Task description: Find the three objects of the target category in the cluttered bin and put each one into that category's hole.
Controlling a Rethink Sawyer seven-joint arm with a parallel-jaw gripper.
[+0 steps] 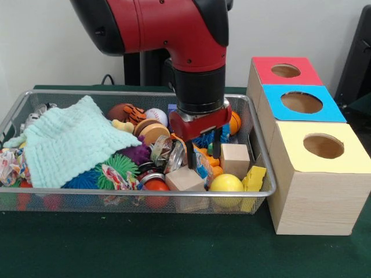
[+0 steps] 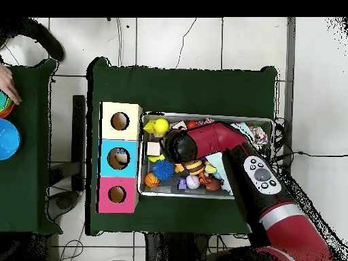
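Observation:
The wire mesh bin (image 1: 255,194) is full of toys; it also shows in the overhead view (image 2: 204,115). My gripper (image 1: 203,154) is lowered into its right half, fingers (image 1: 190,156) apart and holding nothing that I can see. A wrinkly blue-and-white wrapper (image 1: 203,168) lies just below and between the fingers. A clear crinkled wrapper (image 1: 162,148) lies just to their left. The red-topped box's hole (image 1: 286,70) is at the back right, also seen from overhead (image 2: 117,194). In the overhead view the arm's wrist (image 2: 178,145) hides the gripper.
A mint-green knitted cloth (image 1: 69,142) covers the bin's left half. Wooden cubes (image 1: 235,160), a yellow ball (image 1: 226,183) and spiky balls (image 1: 116,168) surround the gripper. The blue-topped (image 1: 301,102) and yellow-topped (image 1: 323,146) boxes stand in front of the red one. A person's hand (image 2: 8,90) shows at a side table.

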